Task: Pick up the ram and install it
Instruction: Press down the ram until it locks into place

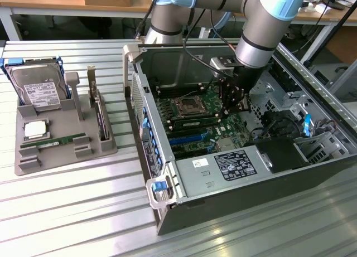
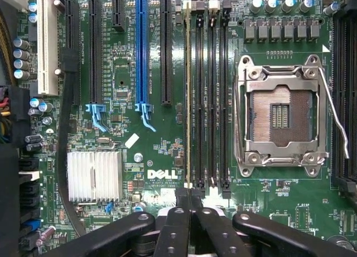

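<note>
ram (image 2: pixel 188 101) stands edge-on in a slot beside the cpu socket (image 2: pixel 279 115); you see the tool (image 2: pixel 188 197) closed together over its near end.

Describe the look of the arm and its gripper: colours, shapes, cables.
The arm is made of silver-grey tubes with pale blue joint caps. Black cables run along it and loop down near the wrist. A small grey box sits at the wrist. The gripper is black, with jointed linkage bars dotted with round pins and narrow jaws.
</note>
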`<state>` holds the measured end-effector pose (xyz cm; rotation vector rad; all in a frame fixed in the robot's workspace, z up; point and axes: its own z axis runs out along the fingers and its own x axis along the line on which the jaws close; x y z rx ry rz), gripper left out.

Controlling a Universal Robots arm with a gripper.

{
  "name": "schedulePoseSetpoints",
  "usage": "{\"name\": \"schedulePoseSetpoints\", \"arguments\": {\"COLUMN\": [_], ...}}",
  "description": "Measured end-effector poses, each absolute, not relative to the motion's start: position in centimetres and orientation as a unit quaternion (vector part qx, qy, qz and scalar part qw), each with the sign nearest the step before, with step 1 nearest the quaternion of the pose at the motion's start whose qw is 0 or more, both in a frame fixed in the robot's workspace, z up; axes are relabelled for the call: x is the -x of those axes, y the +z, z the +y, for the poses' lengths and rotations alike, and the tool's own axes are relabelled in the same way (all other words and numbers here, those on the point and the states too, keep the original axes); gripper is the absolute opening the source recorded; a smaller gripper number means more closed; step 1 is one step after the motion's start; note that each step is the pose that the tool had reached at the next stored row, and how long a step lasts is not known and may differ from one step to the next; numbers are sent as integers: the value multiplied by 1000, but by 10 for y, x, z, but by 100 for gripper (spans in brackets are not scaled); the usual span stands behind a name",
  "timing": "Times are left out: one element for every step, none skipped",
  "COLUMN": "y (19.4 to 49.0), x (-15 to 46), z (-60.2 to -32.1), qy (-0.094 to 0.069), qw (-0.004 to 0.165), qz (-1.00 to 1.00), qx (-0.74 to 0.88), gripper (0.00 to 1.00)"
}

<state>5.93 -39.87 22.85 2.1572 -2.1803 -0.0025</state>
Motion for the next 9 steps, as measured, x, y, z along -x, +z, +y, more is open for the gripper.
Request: {"name": "schedulePoseSetpoints", "arguments": {"y": [228, 229, 231, 231, 232, 233, 233, 234, 235], "x": [-59, -59, -59, -59, -59, -59, -59, -59, -59], "z": [-399, -399, -399, -399, -399, -399, -399, -399, -399], "qy": [-1, -1, -1, -1, -1, -1, -1, -1, -1], "qw": [37, 37, 37, 37, 37, 37, 37, 37, 37], "qz": [-710, -710, -710, -710, -710, -710, -710, -710, -710], "qx": [-703, -703, -703, -703, -703, -703, -703, -703, -703], "gripper": [11, 11, 11, 11, 11, 11, 11, 11, 11]}}
